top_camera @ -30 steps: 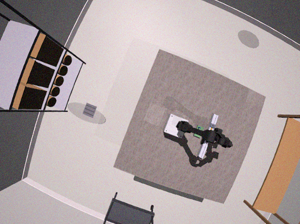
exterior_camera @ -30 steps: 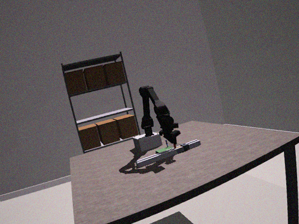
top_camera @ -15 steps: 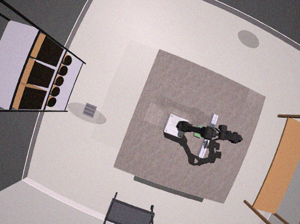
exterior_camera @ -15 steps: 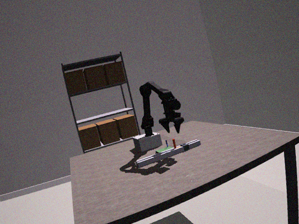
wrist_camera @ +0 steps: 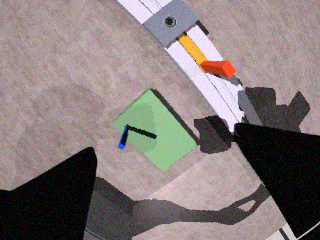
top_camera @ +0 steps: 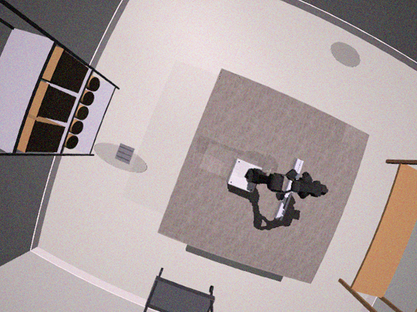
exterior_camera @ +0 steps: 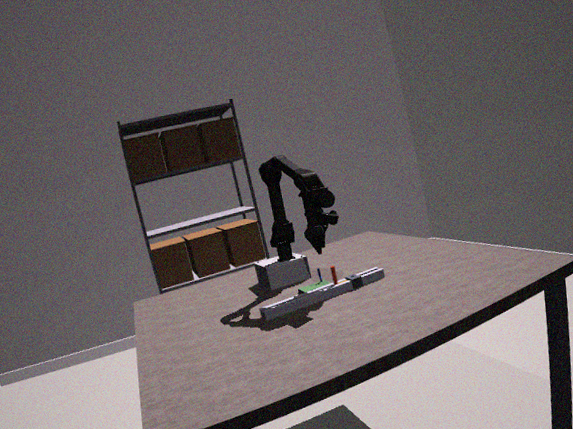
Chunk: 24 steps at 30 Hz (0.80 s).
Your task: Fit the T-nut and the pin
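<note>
The brass T-nut (wrist_camera: 192, 49) (exterior_camera: 342, 281) lies in the slot of the aluminum rail (wrist_camera: 211, 96) (exterior_camera: 280, 308) (top_camera: 299, 165), its visible strip reaching the dark bracket (wrist_camera: 159, 33) (exterior_camera: 355, 281). Its orange handle (wrist_camera: 218, 68) (exterior_camera: 333, 275) sticks up from the slot. A ring shows in the bracket's hole; whether the nut is fully aligned below cannot be told. The blue pin (wrist_camera: 123, 138) (exterior_camera: 319, 275) stands upright in the green tray (wrist_camera: 172, 149) (exterior_camera: 311, 287). My gripper (wrist_camera: 166, 143) (exterior_camera: 319, 251) is wide open and empty, above the tray and pin.
The arm's pale base box (top_camera: 236, 178) (exterior_camera: 287, 273) stands behind the tray, across from the rail. The rail runs close beside the tray. The arm's shadow falls over the tabletop (exterior_camera: 238, 371) and one end of the rail.
</note>
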Each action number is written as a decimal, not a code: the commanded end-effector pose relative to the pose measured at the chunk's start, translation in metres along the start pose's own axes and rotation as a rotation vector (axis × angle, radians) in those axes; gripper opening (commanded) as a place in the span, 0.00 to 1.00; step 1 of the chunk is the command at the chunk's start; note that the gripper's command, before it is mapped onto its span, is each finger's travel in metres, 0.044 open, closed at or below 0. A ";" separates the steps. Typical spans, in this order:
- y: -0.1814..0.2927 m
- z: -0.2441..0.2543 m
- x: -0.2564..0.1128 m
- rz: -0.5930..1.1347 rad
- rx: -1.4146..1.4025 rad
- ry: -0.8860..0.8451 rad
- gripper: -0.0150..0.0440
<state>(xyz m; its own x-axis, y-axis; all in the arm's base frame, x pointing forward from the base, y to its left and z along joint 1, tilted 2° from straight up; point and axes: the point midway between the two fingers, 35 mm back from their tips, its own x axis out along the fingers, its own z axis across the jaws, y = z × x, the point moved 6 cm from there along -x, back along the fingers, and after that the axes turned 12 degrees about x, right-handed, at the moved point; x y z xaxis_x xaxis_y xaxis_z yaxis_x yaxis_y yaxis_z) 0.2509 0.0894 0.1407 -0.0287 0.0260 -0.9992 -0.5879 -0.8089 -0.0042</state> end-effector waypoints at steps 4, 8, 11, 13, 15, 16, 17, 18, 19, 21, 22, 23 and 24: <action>0.046 0.036 0.008 -0.006 0.736 0.005 1.00; 0.046 0.036 0.008 -0.006 0.736 0.005 1.00; 0.046 0.036 0.008 -0.006 0.736 0.005 1.00; 0.046 0.036 0.008 -0.006 0.736 0.005 1.00; 0.046 0.036 0.008 -0.006 0.736 0.005 1.00; 0.046 0.036 0.008 -0.006 0.736 0.005 1.00; 0.045 0.036 0.009 -0.006 0.736 0.005 1.00; 0.045 0.036 0.014 -0.006 0.736 0.005 1.00; 0.044 0.035 0.021 -0.006 0.736 0.005 1.00; 0.043 0.035 0.039 -0.005 0.737 0.005 1.00; 0.043 0.035 0.047 -0.005 0.737 0.005 1.00; 0.043 0.035 0.056 -0.005 0.737 0.005 1.00; 0.044 0.036 0.063 -0.005 0.736 0.005 1.00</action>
<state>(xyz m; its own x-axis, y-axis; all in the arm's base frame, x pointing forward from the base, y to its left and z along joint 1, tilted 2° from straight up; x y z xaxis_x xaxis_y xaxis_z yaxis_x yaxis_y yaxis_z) 0.1976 0.0767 0.0998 -0.0152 0.0305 -0.9994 -0.9785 -0.2062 0.0086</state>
